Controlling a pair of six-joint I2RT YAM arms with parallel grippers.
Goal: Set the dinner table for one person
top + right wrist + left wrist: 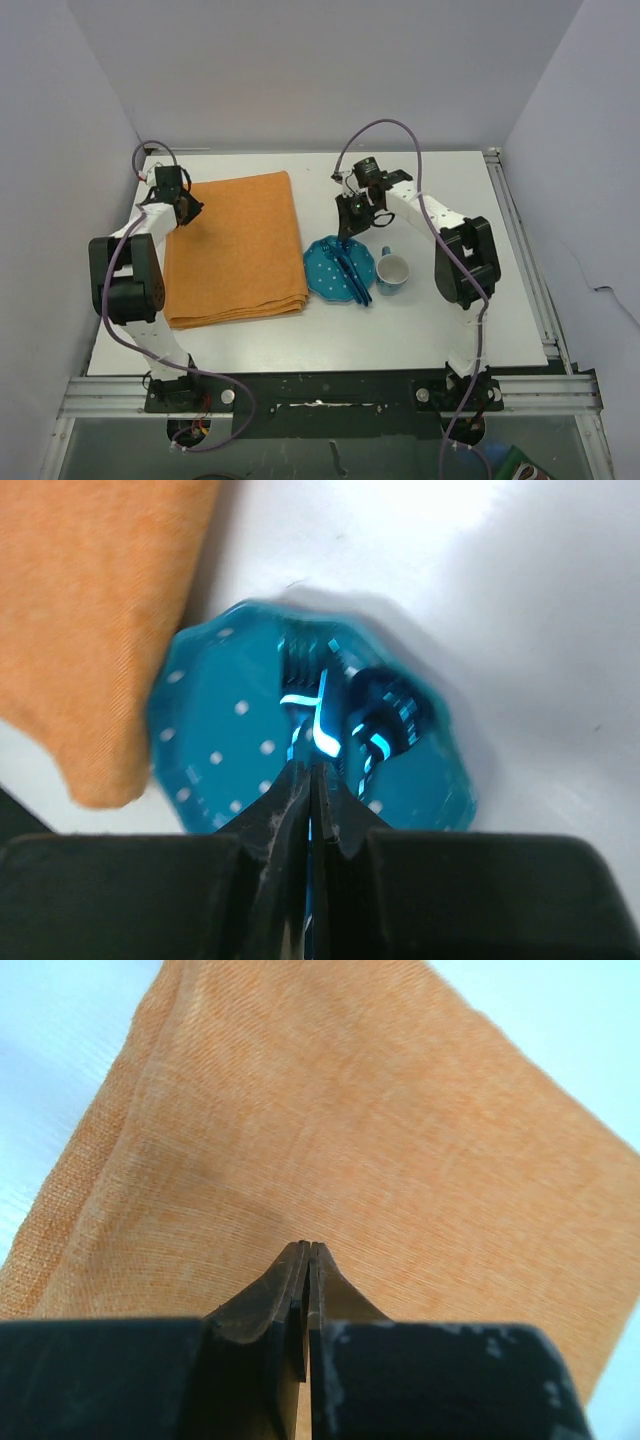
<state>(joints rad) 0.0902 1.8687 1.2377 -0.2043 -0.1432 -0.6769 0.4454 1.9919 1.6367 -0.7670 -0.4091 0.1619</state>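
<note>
table (420,330): white, carries everything listed
orange cloth (235,250): folded flat on the left half, probably the place mat
blue plate (325,270): just right of the cloth, blue fork, knife and spoon lying on it, mug (392,271) just beside its right rim (kit not yet laid out)
left end effector (307,1250): fingers pressed together, empty, above the cloth's far left part
right end effector (310,780): closed over the plate, empty, the utensils still lying below it
</note>
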